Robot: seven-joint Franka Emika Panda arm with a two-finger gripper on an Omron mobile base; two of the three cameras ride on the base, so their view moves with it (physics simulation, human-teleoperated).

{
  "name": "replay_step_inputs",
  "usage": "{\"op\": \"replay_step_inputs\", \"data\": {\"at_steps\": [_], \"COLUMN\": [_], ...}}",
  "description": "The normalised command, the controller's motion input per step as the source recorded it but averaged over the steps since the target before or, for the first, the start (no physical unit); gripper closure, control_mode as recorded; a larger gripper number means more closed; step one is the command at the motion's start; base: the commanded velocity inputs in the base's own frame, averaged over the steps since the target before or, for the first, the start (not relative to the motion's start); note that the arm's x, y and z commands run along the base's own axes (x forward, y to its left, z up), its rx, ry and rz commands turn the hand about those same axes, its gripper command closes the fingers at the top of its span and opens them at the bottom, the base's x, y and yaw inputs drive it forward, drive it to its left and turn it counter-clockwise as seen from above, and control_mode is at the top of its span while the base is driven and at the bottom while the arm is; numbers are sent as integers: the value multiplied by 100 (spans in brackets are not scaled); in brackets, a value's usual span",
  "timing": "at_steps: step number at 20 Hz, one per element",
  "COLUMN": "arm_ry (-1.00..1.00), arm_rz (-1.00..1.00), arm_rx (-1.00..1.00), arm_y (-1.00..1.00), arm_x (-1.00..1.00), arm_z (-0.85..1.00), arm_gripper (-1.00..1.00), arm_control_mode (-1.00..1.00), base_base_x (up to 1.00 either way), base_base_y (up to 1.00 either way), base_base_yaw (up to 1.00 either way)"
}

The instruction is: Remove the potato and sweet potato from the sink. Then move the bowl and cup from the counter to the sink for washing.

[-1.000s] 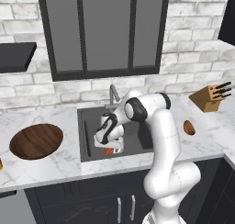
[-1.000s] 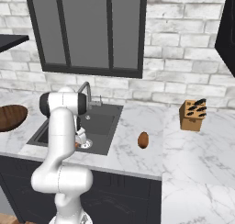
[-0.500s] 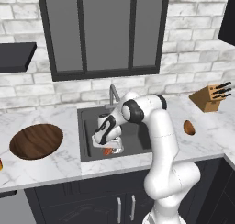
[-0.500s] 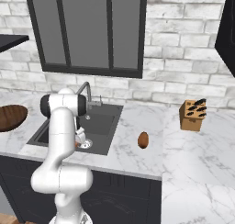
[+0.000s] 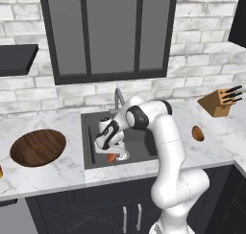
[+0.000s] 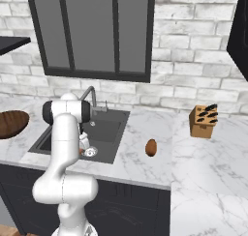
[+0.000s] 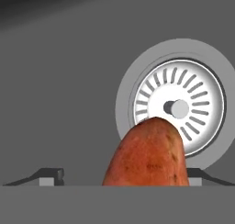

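Claw, left base view: two-finger gripper [image 5: 112, 154] is down inside the square dark grey sink basin [image 5: 144, 144], hand angled low over the floor of it.
Sweet potato, left base view: bright reddish-orange elongated lump [image 5: 111, 157] lies on the sink floor right under the hand, just beside the round silver drain [image 5: 122, 156].
Bowl, left base view: wide dark brown wooden bowl [image 5: 38, 147] sits on the white marble counter [image 5: 57, 173], left of the sink, well apart from the arm.
Potato, left base view: dull brown oval potato [image 5: 197, 133] rests on the counter right of the sink, near the wooden knife block [image 5: 218, 101].
Right base view: potato [image 6: 151, 147] is out on the marble between sink [image 6: 107, 129] and knife block [image 6: 202, 121]; the bowl's edge [image 6: 12, 123] shows at far left; the slim grey faucet [image 6: 87, 94] stands behind the basin.
Claw, hand view: dark finger tips [image 7: 51, 174] stand wide, one on each side of the sweet potato [image 7: 147, 156], not yet pressing it.
Sweet potato, hand view: it sits between the tips, its far end overlapping the drain [image 7: 179, 107].
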Motion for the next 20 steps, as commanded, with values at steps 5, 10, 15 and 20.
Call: {"op": "replay_step_inputs", "data": {"at_steps": [5, 10, 15, 20], "arm_ry": [8, 7, 1, 0], "arm_rz": [-1, 0, 0, 0], "arm_rx": [0, 0, 0, 0], "arm_y": [-1, 0, 0, 0], "arm_x": [-8, -4, -2, -7], "arm_z": [-18, -16, -3, 12], "arm_gripper": [100, 100, 100, 100], "arm_control_mode": [-100, -100, -100, -100], "base_base_x": [0, 0, 0, 0], "base_base_y": [0, 0, 0, 0], "base_base_yaw": [0, 0, 0, 0]}}
